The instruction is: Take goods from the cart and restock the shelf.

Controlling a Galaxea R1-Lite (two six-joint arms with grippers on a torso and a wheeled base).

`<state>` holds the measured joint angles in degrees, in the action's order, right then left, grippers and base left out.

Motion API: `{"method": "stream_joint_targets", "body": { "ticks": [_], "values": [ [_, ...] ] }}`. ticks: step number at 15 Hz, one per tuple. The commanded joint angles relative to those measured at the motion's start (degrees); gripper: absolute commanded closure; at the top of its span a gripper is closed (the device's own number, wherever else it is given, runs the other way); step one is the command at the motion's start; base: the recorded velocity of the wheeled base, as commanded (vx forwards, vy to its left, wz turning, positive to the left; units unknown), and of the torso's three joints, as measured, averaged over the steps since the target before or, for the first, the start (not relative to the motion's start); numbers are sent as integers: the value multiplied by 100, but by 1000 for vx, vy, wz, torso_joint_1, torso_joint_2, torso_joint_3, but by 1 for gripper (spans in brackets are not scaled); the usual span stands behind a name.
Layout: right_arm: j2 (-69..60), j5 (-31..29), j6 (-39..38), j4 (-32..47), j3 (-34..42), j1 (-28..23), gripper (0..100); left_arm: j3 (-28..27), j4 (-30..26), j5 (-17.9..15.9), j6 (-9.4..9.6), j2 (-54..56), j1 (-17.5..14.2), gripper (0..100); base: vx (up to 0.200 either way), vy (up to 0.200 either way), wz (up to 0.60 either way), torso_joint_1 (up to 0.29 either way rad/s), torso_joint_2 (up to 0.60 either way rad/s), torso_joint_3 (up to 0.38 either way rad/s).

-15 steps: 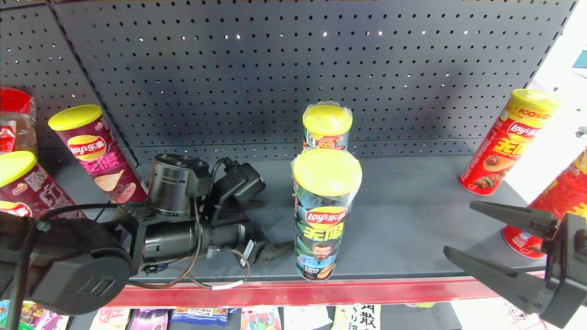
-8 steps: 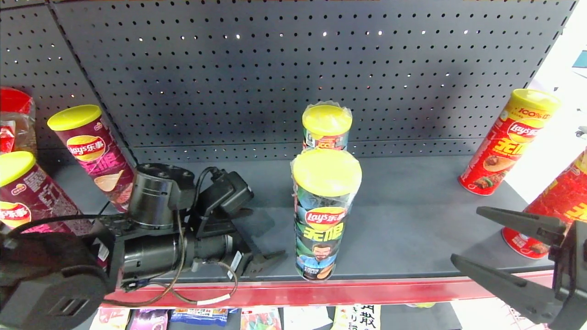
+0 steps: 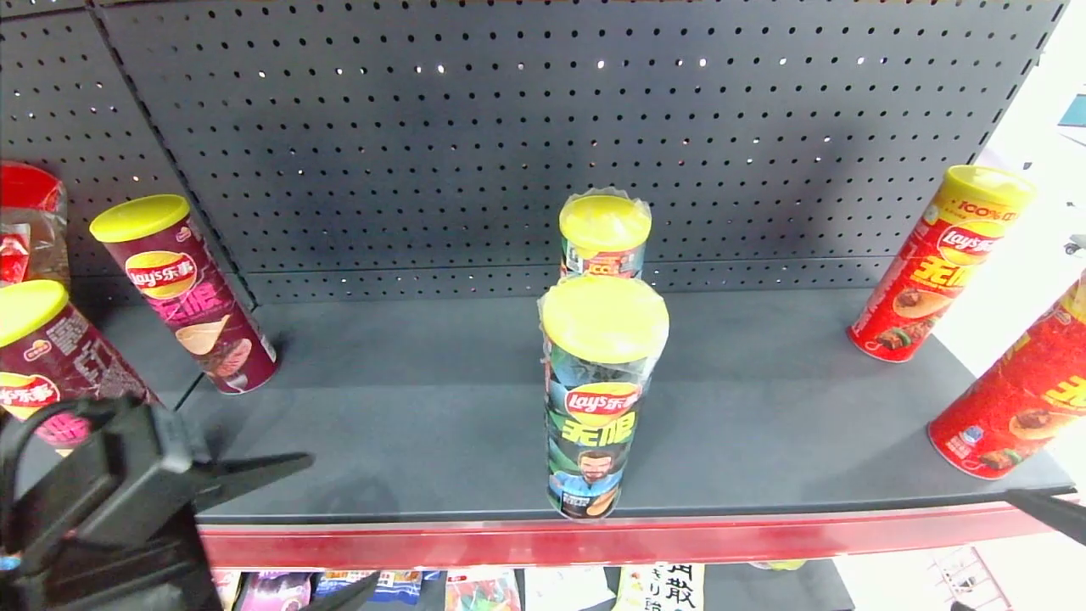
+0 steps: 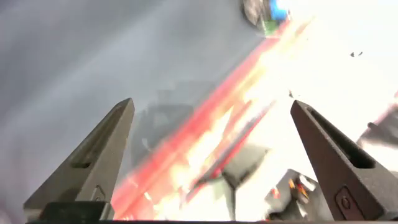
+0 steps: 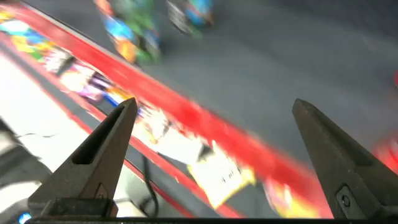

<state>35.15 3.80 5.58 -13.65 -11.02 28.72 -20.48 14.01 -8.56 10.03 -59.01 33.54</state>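
Note:
A green chips can (image 3: 598, 399) with a yellow lid stands upright near the front edge of the grey shelf (image 3: 407, 407), and a second green can (image 3: 604, 233) stands right behind it. My left gripper (image 3: 339, 519) hangs at the lower left, in front of the shelf's red edge (image 3: 645, 540); it is open and empty. In the left wrist view the left gripper (image 4: 211, 104) has its fingers spread wide over the blurred shelf edge. My right gripper (image 5: 214, 106) is open too, with nothing in it. One of its fingers (image 3: 1048, 513) shows at the lower right, below the shelf front.
Two maroon cans (image 3: 182, 288) (image 3: 42, 356) stand at the shelf's left and two red cans (image 3: 942, 263) (image 3: 1018, 399) at its right. A pegboard wall (image 3: 509, 127) closes the back. Bare shelf lies on both sides of the green cans. Packets (image 3: 373, 585) sit on the lower shelf.
My left arm has pulled back off the shelf, up and to the left, away from the front green can. My right gripper has dropped lower and to the right. The cans have not moved.

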Motion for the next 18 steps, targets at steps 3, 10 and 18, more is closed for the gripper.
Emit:
{"method": "stream_joint_targets", "body": {
  "ticks": [3, 10, 18],
  "values": [
    [-2495, -635, -286, 3941, -1403, -1712, 0, -299, -5057, 662, -537, 4961, -1104, 0, 0, 0, 0, 0, 0, 0],
    [-2952, -416, -260, 4433, -1289, -3707, 0, 0, -5224, 1453, -1548, 5330, -2747, 0, 0, 0, 0, 0, 0, 0],
    [-2952, -451, 224, 1770, 786, -3426, 0, 1072, -2719, 1445, -1909, 5506, -3573, 0, 0, 0, 0, 0, 0, 0]
  ]
}}
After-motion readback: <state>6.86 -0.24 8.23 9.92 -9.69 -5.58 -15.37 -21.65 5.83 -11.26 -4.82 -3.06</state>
